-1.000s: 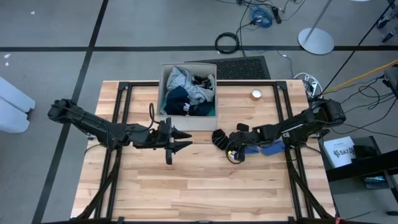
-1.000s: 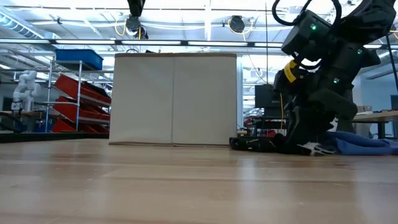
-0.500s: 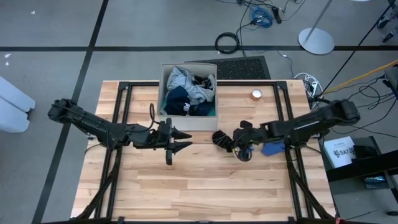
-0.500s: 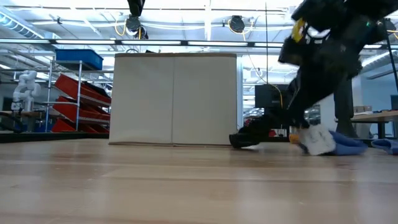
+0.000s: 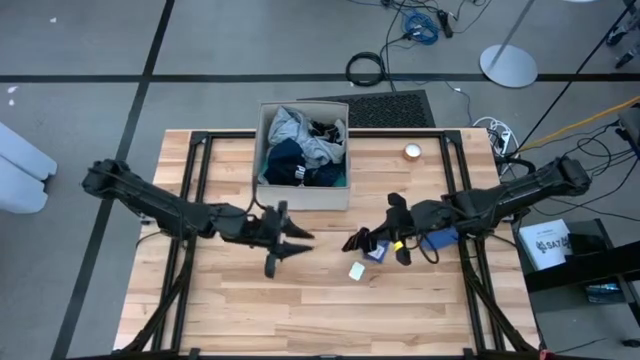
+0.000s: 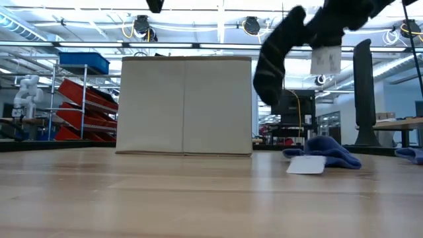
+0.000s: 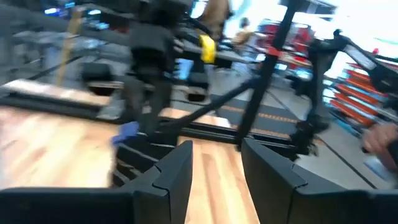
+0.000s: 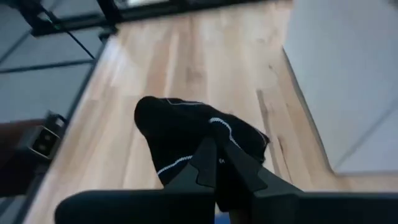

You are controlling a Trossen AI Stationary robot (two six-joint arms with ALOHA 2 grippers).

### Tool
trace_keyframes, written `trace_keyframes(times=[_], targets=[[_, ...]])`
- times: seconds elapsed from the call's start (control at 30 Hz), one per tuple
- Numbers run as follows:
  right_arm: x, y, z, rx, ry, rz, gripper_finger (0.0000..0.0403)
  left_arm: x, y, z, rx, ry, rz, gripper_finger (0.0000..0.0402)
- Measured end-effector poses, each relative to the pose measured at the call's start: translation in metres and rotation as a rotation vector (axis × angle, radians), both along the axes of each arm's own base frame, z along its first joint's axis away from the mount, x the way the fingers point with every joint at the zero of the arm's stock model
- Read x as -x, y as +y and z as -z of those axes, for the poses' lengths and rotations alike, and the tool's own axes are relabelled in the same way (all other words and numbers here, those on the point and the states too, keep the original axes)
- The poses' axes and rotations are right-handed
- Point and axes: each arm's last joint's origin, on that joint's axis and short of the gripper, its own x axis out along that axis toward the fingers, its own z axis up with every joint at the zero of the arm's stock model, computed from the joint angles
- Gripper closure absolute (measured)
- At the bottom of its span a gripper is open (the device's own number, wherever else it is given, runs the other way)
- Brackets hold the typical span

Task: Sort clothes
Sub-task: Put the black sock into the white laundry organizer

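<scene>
A black sock (image 5: pixel 357 241) with thin pale stripes hangs in the air in front of the beige box (image 5: pixel 304 196), with my right gripper (image 5: pixel 379 240) shut on it. In the low view the sock (image 6: pixel 271 63) dangles well above the tabletop. More clothes, grey, navy and turquoise, lie piled inside the box (image 5: pixel 303 150). A small blue piece (image 6: pixel 324 149) lies on the table under the right arm. My left gripper (image 5: pixel 296 241) hovers open to the sock's left, nothing between its fingers (image 7: pixel 180 171). My right gripper pinches one end of the black sock (image 8: pixel 214 142) between its two fingers. They come from the table's right side, slanting down. The sock is lifted clear of the table, its free end (image 6: pixel 267 86) hanging limp below and beyond the fingers.
A white card (image 5: pixel 357 271) lies flat on the wood near the sock. A white tag (image 6: pixel 325 59) dangles by the right gripper. Another blue piece (image 6: pixel 411 153) lies far right, a small round thing (image 5: pixel 412 152) at the back. Bare wood fills the near half.
My right gripper has shut on the black sock and risen, drawing back a little toward the table's right and tipping less steeply. The sock has gone from lying on the table to hanging clear. A white card now shows on the wood. My left gripper has swung slightly toward the near edge.
</scene>
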Motion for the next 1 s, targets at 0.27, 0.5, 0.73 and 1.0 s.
trace_keyframes(times=[0.27, 0.5, 0.73, 1.0], targets=[[-0.002, 0.006, -0.01, -0.015, -0.074, -0.022, 0.0402, -0.038, -0.017, 0.038, -0.052, -0.094, 0.087, 0.0256], [-0.002, 0.007, -0.011, -0.027, -0.078, -0.026, 0.0403, -0.066, -0.025, 0.06, -0.194, -0.098, 0.043, 0.0255], [-0.002, 0.007, -0.01, -0.027, -0.072, -0.025, 0.0403, -0.078, -0.027, 0.062, -0.227, -0.032, -0.01, 0.0223], [-0.002, 0.007, -0.01, -0.033, -0.072, -0.021, 0.0403, -0.078, -0.024, 0.064, -0.291, -0.005, -0.127, 0.0165]])
